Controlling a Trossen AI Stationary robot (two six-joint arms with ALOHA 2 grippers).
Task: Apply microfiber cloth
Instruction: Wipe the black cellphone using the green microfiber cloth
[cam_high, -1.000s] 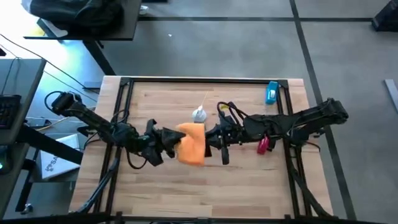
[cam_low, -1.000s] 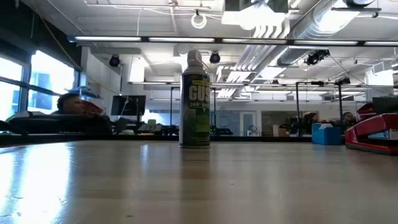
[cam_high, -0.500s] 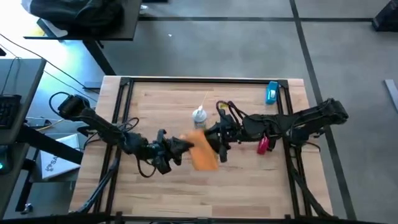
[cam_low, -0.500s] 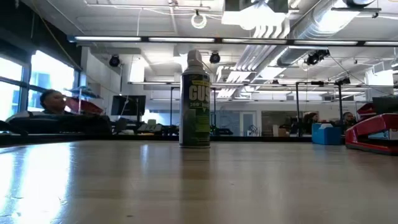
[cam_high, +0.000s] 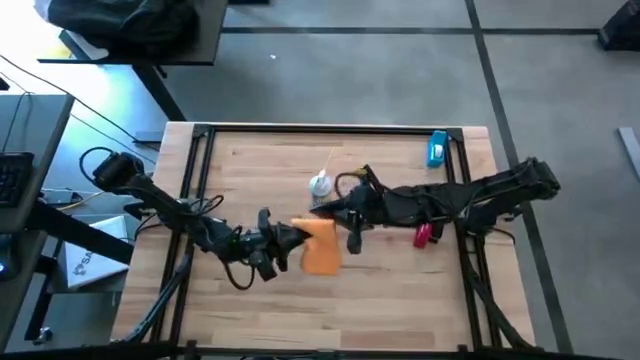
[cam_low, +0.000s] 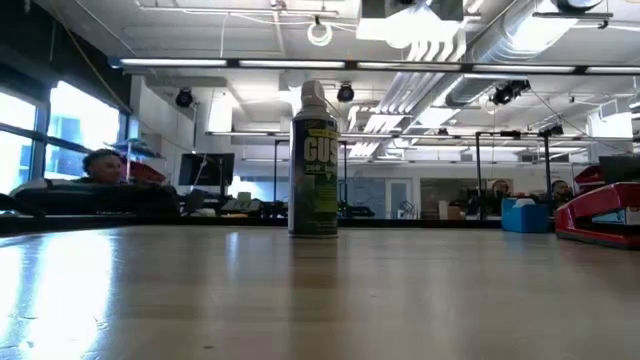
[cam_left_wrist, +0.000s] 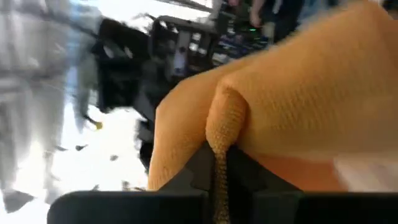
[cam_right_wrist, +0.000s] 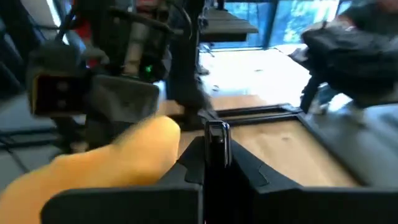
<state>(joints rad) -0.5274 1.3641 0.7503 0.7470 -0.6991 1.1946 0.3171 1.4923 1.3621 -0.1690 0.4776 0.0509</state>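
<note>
At desk (cam_high: 400, 285) centre: microfiber cloth (cam_high: 322, 246) now lower, pinched in left gripper (cam_high: 294, 236); right gripper (cam_high: 322, 208) clamped on black phone, wiping likely underway

We see a wooden surface (cam_high: 250, 320) edged by a black frame (cam_high: 330, 129). A green-labelled spray can (cam_low: 313, 160) stands upright near its centre, its white cap (cam_high: 319, 184) showing from above. At two o'clock lies a small blue object (cam_high: 437, 148); at three o'clock, a red stapler (cam_low: 600, 215). A person (cam_low: 103, 166) sits far behind.
</note>
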